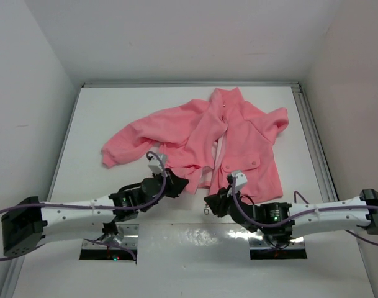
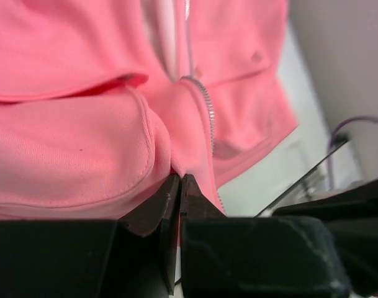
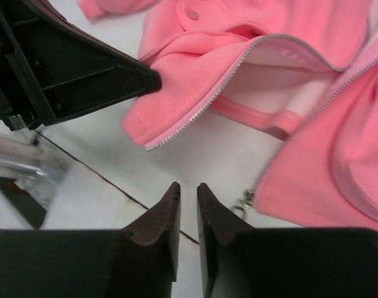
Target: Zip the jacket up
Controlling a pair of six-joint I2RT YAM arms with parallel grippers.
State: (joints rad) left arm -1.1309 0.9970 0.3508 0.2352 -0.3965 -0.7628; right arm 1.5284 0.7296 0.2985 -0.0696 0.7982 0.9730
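Between the left gripper's (image 2: 179, 182) closed fingertips sits the bottom hem of the jacket (image 1: 238, 133), pinched a little to the side of one row of zipper teeth (image 2: 208, 118). The rest of the garment spreads away ahead of that gripper on the desk (image 3: 207, 146), front side up, its two front panels parted at the bottom.

Just beside it, the right gripper (image 3: 187, 192) hangs low over bare desk with only a narrow slit between its fingertips and nothing in them. Ahead of it and slightly to its right lies the metal zipper pull (image 3: 244, 202), at the bottom corner of the other panel; it is near the fingertips but not touching them.

By my reading, the step in hand is getting hold of both bottom ends of the zipper. One side is secured and the other is not yet taken. The next move probably calls for the right gripper to spread wider, shift toward the pull and close on it or on the hem just beside it. The two ends can then be brought together and seated before any pull up toward the collar. The pull is small and lies flat, so a clean pinch looks fiddly.
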